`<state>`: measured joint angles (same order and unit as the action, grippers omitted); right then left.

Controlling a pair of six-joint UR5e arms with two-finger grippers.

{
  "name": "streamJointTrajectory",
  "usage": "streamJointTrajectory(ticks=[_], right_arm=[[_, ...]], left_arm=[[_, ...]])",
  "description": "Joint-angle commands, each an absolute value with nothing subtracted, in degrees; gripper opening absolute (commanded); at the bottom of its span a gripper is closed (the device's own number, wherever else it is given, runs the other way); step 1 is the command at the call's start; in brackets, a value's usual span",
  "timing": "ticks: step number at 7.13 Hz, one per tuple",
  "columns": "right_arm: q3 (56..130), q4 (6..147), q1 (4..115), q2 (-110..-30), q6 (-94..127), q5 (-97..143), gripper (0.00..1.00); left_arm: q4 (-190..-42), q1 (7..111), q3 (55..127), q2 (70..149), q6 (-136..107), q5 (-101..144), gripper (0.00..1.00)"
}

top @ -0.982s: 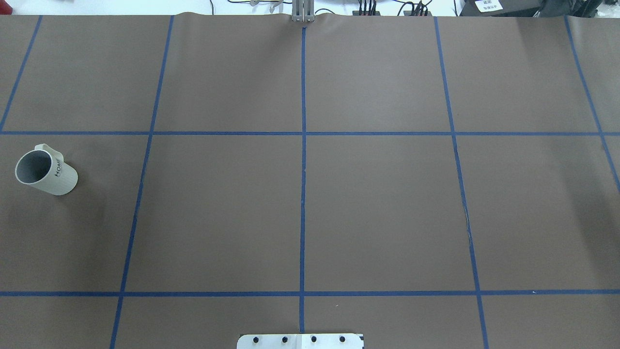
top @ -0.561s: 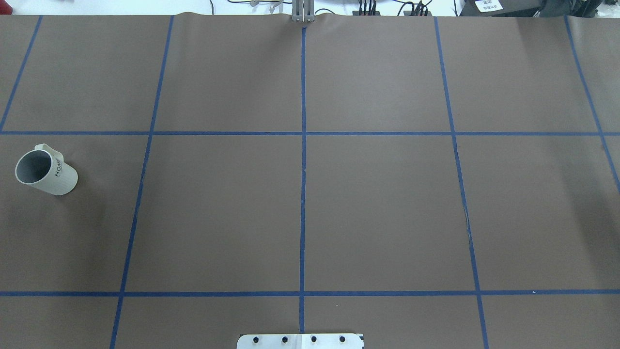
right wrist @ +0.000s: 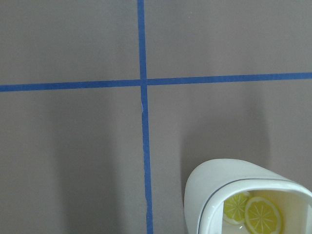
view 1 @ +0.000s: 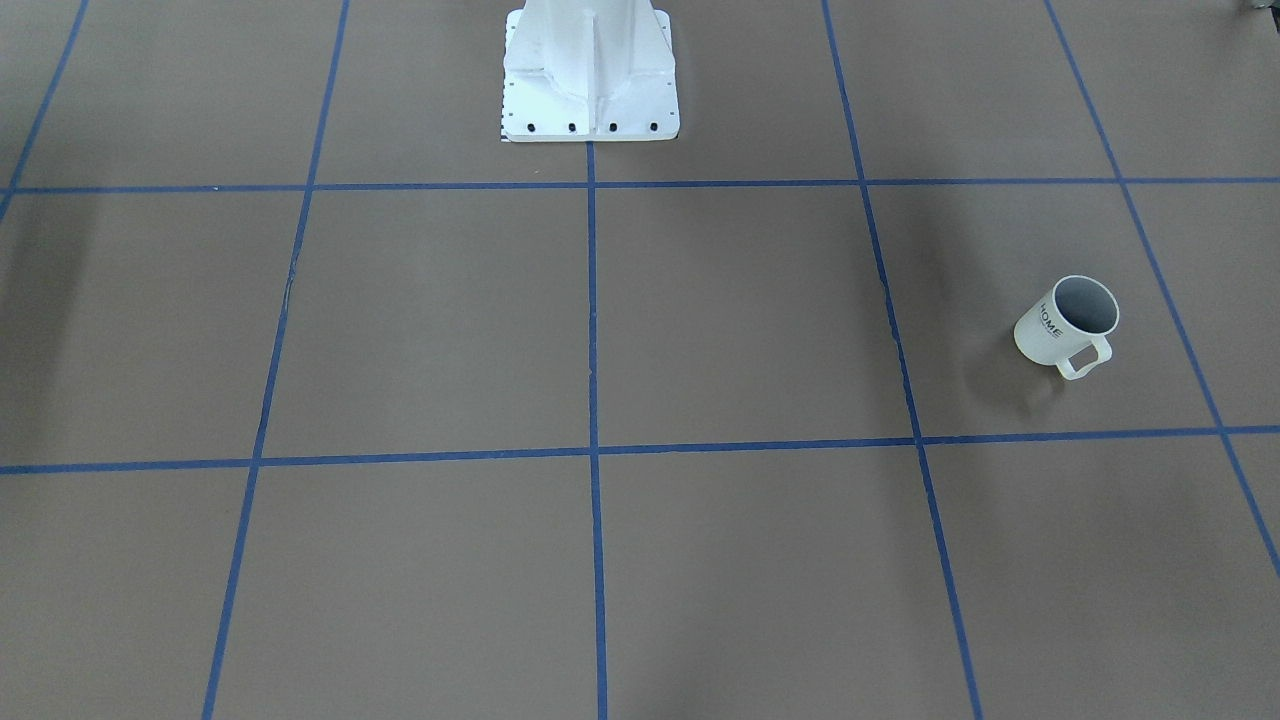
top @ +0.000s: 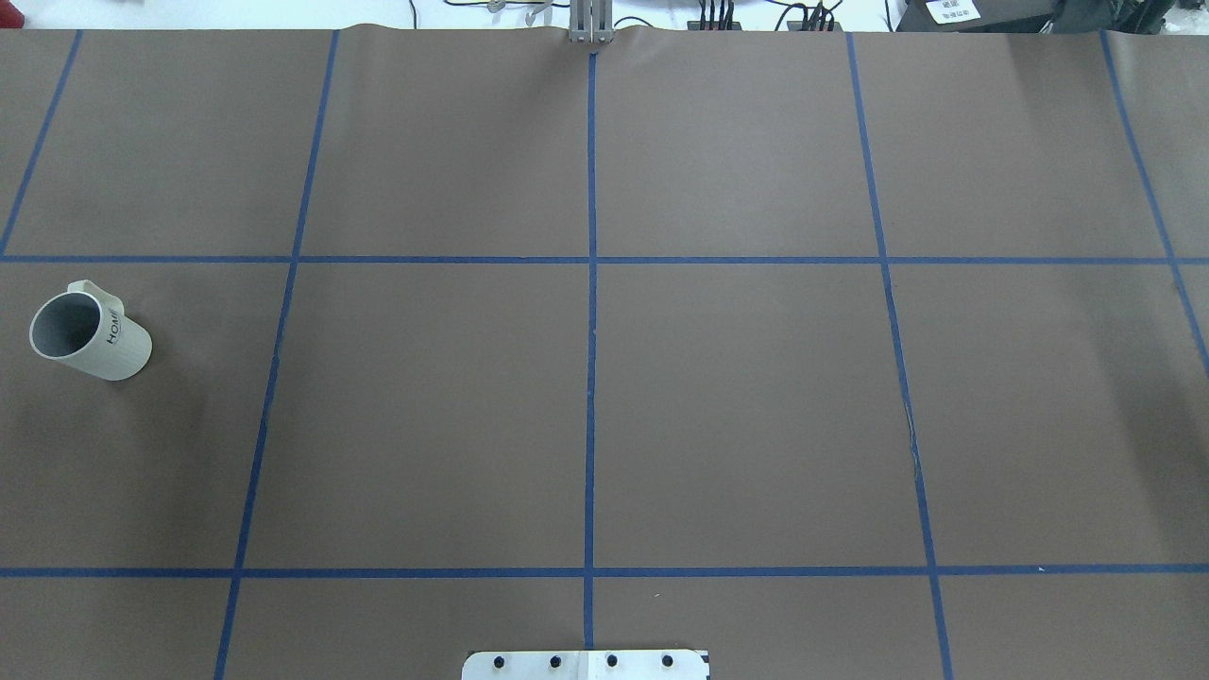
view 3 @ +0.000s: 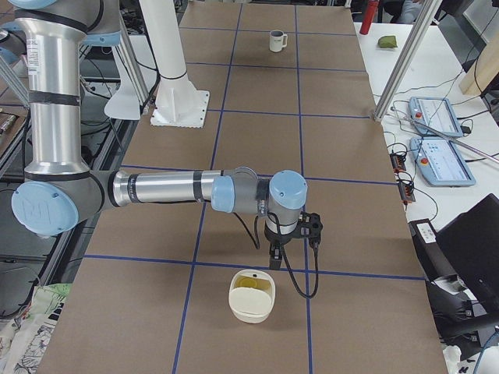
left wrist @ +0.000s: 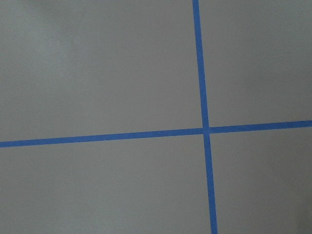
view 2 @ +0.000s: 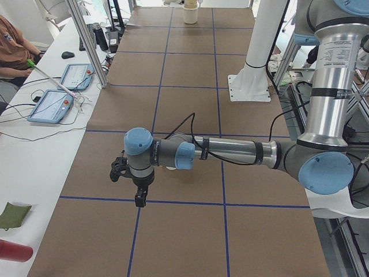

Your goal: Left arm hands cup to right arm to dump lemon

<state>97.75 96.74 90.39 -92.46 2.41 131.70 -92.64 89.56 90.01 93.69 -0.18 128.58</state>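
Note:
The cup [top: 90, 335] is an off-white mug with "HOME" on its side. It stands alone on the brown mat at my far left, handle to the far side. It also shows in the front-facing view [view 1: 1065, 322] and small at the far end of the right view [view 3: 277, 40]. Its inside looks plain grey and no lemon shows in it. My left gripper [view 2: 139, 199] points down above the mat and shows only in the left view. My right gripper [view 3: 274, 261] points down and shows only in the right view. I cannot tell whether either is open or shut.
A white rounded container [view 3: 252, 296] with yellow lemon slices inside sits on the mat just below the right gripper, and in the right wrist view [right wrist: 248, 204]. The white pedestal base [view 1: 590, 70] stands at my side. Blue tape lines grid the mat [top: 737, 406].

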Motion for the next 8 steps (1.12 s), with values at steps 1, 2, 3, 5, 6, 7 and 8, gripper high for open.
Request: streamJointTrajectory(ticks=[1,2,3,5,6,7,8], right_arm=[[97.65,96.77,90.70,-92.46,2.55,131.57,1.00],[97.56,96.77,90.88,-92.55,2.81,131.57,1.00],[97.56,96.77,91.05,-92.55,3.86,131.57,1.00],[97.47,96.77,91.05,-92.55,3.87,131.57,1.00],[97.47,96.77,91.05,-92.55,3.87,131.57,1.00],[97.47,96.77,91.05,-92.46,3.87,131.57,1.00],[97.47,96.77,91.05,-92.37,3.78,131.66,1.00]], left_arm=[[-92.64,89.47,90.00,93.69,-0.18,128.58,1.00],[-92.64,89.56,90.00,93.69,-0.18,128.58,1.00],[-92.64,89.56,90.00,93.69,-0.18,128.58,1.00],[-92.64,89.47,90.00,93.78,-0.26,128.67,1.00],[-92.64,89.56,90.00,93.78,-0.26,128.67,1.00],[-92.64,89.47,90.00,93.78,-0.26,128.67,1.00],[-92.55,89.47,90.09,93.78,-0.26,128.76,1.00]])
